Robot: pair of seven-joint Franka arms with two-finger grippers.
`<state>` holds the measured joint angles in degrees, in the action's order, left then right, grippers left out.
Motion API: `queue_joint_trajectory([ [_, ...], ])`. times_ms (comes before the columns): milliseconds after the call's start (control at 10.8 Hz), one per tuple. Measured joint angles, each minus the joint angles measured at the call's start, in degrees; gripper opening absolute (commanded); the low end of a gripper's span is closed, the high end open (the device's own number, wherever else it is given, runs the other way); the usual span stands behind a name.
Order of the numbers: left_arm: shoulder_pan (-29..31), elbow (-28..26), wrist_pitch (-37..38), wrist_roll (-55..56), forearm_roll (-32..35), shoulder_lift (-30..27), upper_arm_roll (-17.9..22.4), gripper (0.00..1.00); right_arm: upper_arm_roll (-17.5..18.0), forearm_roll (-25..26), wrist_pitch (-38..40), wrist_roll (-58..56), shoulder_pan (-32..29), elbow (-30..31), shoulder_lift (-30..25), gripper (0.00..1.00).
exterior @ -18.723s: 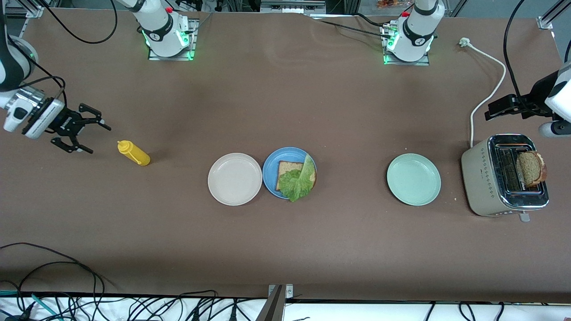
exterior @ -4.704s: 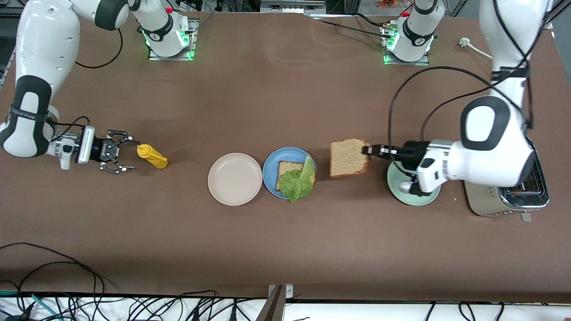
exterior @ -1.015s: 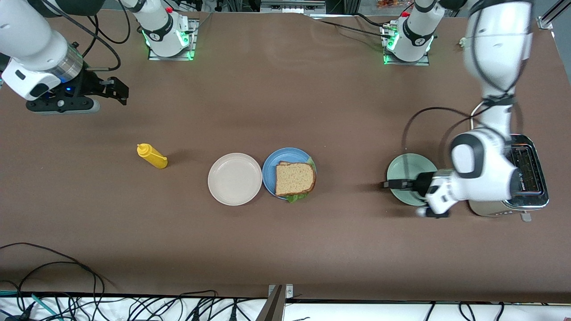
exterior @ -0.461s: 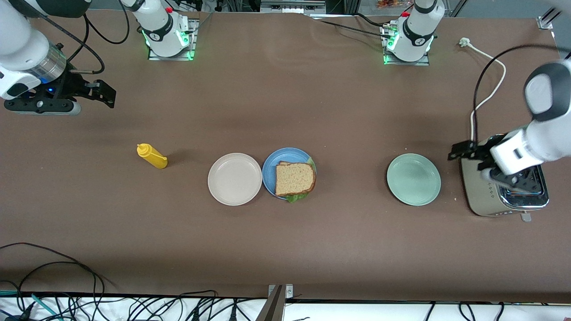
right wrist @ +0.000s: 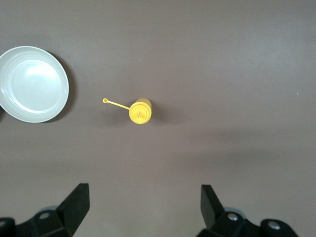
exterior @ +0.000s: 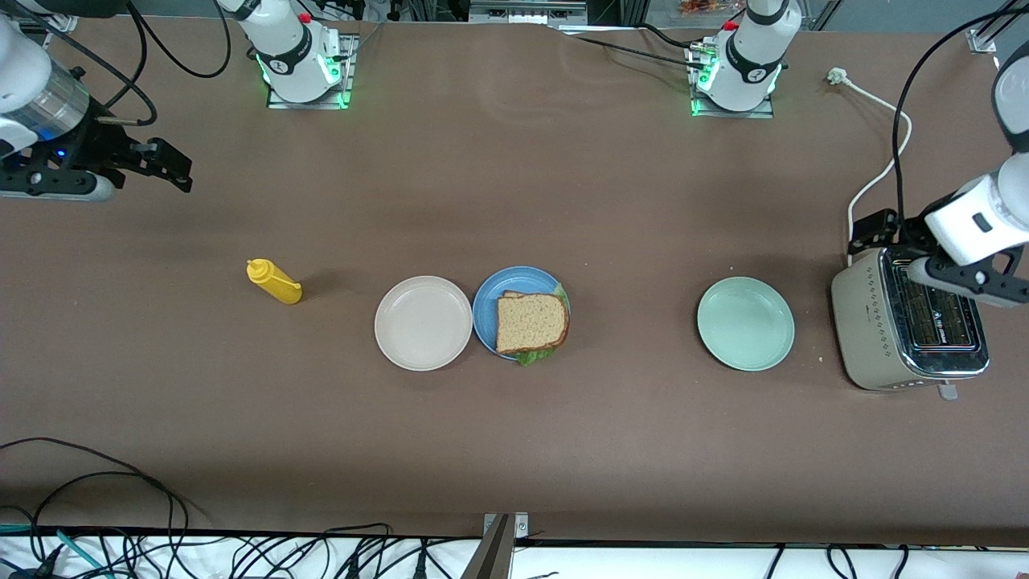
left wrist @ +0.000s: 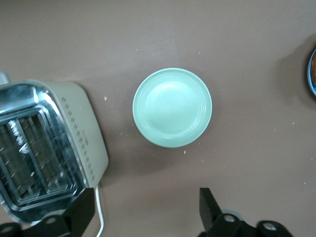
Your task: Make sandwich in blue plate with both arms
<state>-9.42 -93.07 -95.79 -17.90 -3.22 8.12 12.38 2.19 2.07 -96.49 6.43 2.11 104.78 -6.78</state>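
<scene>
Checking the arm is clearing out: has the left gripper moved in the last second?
Yes. The left gripper has pulled away from the mint-green plate and is now above the toaster.

A medium-blue plate (exterior: 492, 301) carries a sandwich (exterior: 530, 323) of speckled brown bread with darker crust and green lettuce at its edge, on a matte brown table (exterior: 514, 450). Alongside sit a cream-white plate (exterior: 423, 322), a mint-green plate (exterior: 745, 323), a yellow squeeze bottle (exterior: 274, 282) and a beige-and-chrome toaster (exterior: 868, 338) patterned with small diamond marks.
</scene>
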Motion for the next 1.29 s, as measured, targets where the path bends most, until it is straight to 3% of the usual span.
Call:
queue_joint_trajectory([
  [553,0.9,0.1,9.8,14.5,3.9,-9.5,-6.2,1.00,0.0,-2.0,2.5,0.7,-0.9,-1.4,-0.1,1.00],
  [1291,6.1,6.3,17.0,16.6,3.9,-10.5,-13.1,1.00,0.3,-2.5,2.7,0.7,-1.0,-1.4,-0.1,1.00],
])
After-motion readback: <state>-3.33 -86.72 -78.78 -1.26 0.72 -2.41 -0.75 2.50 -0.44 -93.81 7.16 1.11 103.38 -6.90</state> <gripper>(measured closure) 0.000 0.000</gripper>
